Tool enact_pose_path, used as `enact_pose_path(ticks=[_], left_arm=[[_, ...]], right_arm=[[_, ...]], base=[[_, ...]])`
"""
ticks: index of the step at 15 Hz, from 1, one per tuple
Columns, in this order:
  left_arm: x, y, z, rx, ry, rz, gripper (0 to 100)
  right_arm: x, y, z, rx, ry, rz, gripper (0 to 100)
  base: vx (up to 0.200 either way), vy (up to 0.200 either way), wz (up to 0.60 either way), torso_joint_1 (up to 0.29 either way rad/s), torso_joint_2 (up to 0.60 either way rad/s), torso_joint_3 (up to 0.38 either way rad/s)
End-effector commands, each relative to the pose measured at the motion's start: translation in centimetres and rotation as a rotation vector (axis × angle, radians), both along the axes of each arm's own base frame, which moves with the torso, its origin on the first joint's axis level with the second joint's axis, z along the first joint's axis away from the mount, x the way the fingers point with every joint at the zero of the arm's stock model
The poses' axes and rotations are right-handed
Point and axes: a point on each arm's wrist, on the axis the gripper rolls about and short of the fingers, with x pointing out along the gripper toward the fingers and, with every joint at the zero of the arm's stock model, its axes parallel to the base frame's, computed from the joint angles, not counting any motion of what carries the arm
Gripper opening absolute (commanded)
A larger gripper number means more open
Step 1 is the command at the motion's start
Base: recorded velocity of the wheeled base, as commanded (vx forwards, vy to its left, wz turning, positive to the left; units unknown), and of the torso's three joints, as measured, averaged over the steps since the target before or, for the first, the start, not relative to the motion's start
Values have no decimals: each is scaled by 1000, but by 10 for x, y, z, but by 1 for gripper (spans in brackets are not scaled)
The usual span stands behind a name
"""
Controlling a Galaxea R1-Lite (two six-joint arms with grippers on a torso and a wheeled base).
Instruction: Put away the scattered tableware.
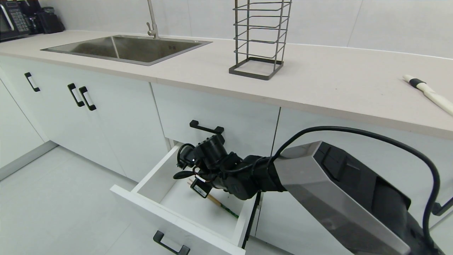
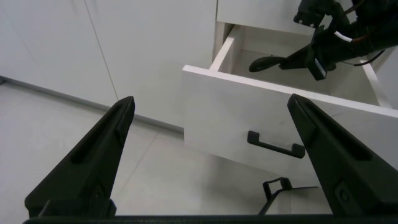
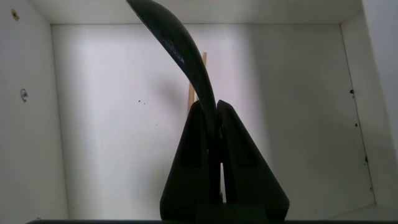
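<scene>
A black spoon [image 1: 182,174] is pinched by its handle in my right gripper [image 1: 196,178], which is shut on it and hovers over the open white drawer [image 1: 170,216]. In the right wrist view the spoon [image 3: 177,53] curves away from the closed fingers [image 3: 242,155], above the drawer floor [image 3: 112,124]. A pair of wooden chopsticks [image 1: 219,205] lies inside the drawer, partly hidden behind the gripper [image 3: 216,124]. A white utensil with a black band [image 1: 430,94] lies on the counter at the far right. My left gripper [image 2: 211,155] is open and low, facing the drawer front [image 2: 249,99].
A dark wire rack [image 1: 260,39] stands on the counter behind the drawer. A steel sink [image 1: 127,47] with a faucet [image 1: 153,21] is at the back left. Closed cabinet doors [image 1: 74,102] flank the drawer, with tiled floor [image 1: 53,198] below.
</scene>
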Motion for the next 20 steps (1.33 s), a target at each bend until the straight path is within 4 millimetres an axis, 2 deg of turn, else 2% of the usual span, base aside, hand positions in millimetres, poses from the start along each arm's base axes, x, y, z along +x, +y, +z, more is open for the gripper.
enact_pose_path(ticks=[1, 7, 15, 18, 20], left_arm=[[0, 0, 0, 0, 2, 0, 100], [0, 0, 0, 0, 2, 0, 100], [0, 0, 0, 0, 1, 0, 100], [0, 0, 0, 0, 1, 0, 100], [0, 0, 0, 0, 2, 0, 100]], right_arm=[[3, 2, -6, -2, 0, -3, 0], [7, 2, -17, -12, 9, -9, 0], [1, 8, -33, -35, 26, 9, 0], [-11, 18, -38, -44, 33, 39, 0], [-12, 18, -40, -56, 42, 40, 0]], base=[[0, 0, 0, 0, 0, 0], [0, 0, 0, 0, 0, 0], [0, 0, 0, 0, 0, 0], [0, 0, 0, 0, 0, 0], [0, 0, 0, 0, 0, 0]])
